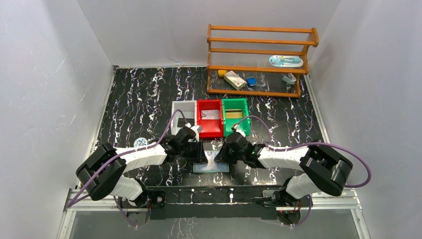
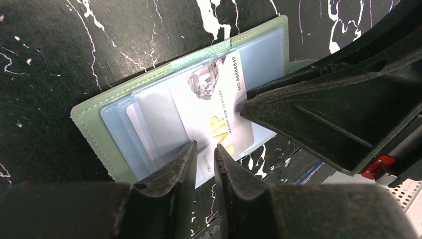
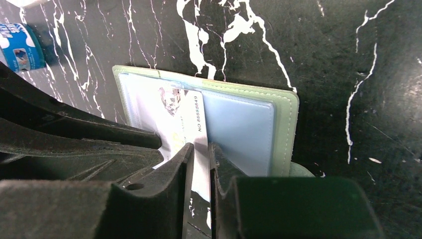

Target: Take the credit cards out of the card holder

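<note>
The grey-green card holder [image 1: 211, 168] [image 2: 89, 119] [image 3: 286, 119] lies open near the front edge, its clear bluish pockets facing up. A pale printed credit card [image 2: 214, 104] [image 3: 181, 112] sticks partly out of a pocket. My left gripper [image 1: 199, 149] [image 2: 205, 149] points down at that card, jaws a narrow gap apart, the card's face showing between the tips. My right gripper [image 1: 223, 154] [image 3: 200, 147] comes from the other side, also with a narrow gap, one tip on the card. Neither clamps anything that I can see.
White [image 1: 183, 108], red [image 1: 209, 130] and green [image 1: 235, 130] bins stand just behind the holder, the red and green ones each with a card inside. A round blue-and-white tin [image 1: 141, 142] [image 3: 20, 50] sits to the left. A wooden rack [image 1: 259, 59] with small items stands at the back right.
</note>
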You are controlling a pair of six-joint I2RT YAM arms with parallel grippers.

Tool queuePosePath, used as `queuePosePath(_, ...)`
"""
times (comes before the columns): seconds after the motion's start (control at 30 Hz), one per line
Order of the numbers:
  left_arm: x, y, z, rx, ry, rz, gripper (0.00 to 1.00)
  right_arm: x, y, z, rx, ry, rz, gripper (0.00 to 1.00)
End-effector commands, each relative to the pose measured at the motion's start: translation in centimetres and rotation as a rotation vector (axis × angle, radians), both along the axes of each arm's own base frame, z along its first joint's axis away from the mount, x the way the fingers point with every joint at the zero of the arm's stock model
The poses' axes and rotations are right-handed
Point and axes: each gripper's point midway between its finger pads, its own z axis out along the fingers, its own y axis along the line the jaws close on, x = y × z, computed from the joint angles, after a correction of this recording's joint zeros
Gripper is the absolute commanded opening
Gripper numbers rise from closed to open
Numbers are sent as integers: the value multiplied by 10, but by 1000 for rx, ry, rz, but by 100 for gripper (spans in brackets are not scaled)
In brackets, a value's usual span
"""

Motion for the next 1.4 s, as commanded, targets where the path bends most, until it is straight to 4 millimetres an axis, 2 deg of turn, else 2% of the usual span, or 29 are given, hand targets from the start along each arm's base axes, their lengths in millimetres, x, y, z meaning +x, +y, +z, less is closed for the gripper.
queuePosePath(0.0,-26,37,-39,170,89,-9,19,-3,-11,-13,-16,31,-29,28)
queuePosePath(0.13,-27,38,-40,171,94,-11,17,-5,-9,-15,37,27,-15,32)
queuePosePath(0.3,-28,37,-40,165,98,-13,16,-12,5,-14,159,36,37,32)
queuePosePath(0.37,-29,36,-39,158,101,-15,16,-11,10,-12,193,34,42,30)
queuePosePath(0.43,-28,35,-38,150,99,-13,16,-18,2,-22,196,47,39,28)
queuePosePath(0.7,-29,35,-39,147,104,-13,15,-18,3,-11,289,18,47,12)
queuePosePath(0.77,-29,35,-39,147,103,-13,15,-17,2,-7,301,4,50,11)
queuePosePath(0.87,-29,35,-38,145,102,-12,15,-17,1,-5,302,-10,53,19)
queuePosePath(1.1,-30,35,-38,143,100,-19,14,-8,-10,-22,200,-28,55,29)
queuePosePath(1.37,-32,35,-39,139,103,-25,13,-9,-2,-19,282,-31,72,31)
